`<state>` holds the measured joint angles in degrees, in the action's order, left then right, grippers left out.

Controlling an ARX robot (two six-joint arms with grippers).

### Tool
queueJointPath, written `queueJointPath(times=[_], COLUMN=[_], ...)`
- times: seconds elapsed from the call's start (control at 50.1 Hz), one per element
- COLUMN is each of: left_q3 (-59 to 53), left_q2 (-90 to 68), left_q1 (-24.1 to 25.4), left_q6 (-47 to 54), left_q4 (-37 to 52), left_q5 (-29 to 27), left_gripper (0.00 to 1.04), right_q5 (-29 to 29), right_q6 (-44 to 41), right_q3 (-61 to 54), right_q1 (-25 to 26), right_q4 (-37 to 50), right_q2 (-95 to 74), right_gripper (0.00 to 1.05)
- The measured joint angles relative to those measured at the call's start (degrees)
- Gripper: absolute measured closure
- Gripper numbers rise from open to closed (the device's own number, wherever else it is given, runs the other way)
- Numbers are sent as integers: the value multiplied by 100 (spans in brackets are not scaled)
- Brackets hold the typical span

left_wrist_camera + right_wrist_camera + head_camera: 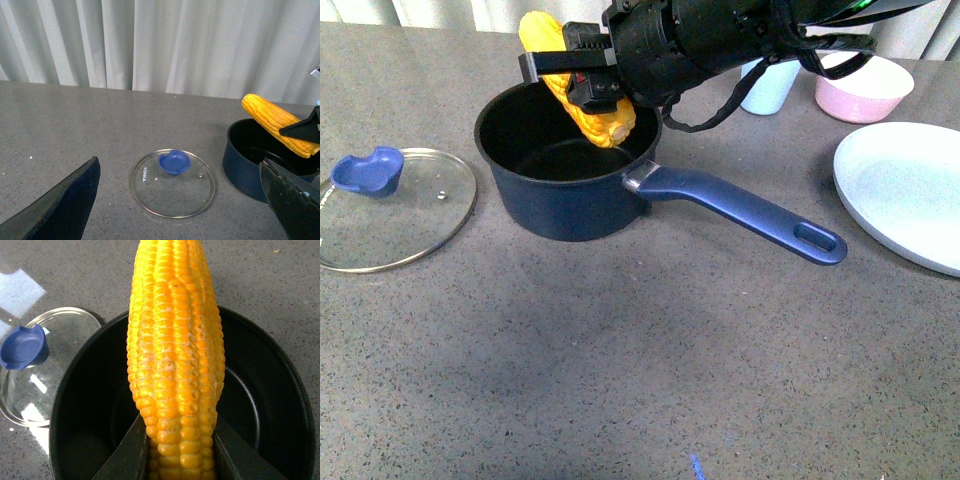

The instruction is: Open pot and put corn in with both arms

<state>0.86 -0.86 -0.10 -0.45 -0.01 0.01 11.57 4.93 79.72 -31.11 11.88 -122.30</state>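
grey table [620,380]: right jaws grip corn [603,122] above open pot [560,208].

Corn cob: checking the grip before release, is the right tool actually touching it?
Touching: the right wrist view shows the right tool with its fingers pressed against both sides of the corn cob.

"KONKA" on glass lid [172,189]

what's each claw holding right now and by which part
The right claw grips the corn by its sides, partway along the cob, over the open pot. The left claw is open and holds nothing.
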Motion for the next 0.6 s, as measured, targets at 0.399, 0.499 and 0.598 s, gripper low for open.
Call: queueJointPath(times=[0.399,0.499,0.598], left_q3=[0,0,0], left_q2=[0,2,0], left_q1=[0,0,0], left_q6=[0,0,0], left_q4=[0,0,0], left_q5=[0,0,0], left_gripper=[9,9,9], right_q5=[-26,-55,-111], right_q6=[39,94,142], right_q3=[-28,-280,-551], right_q1=[-28,48,151], right_q4=[74,188,308], right_q2=[-160,-26,212], right_gripper=[42,25,11])
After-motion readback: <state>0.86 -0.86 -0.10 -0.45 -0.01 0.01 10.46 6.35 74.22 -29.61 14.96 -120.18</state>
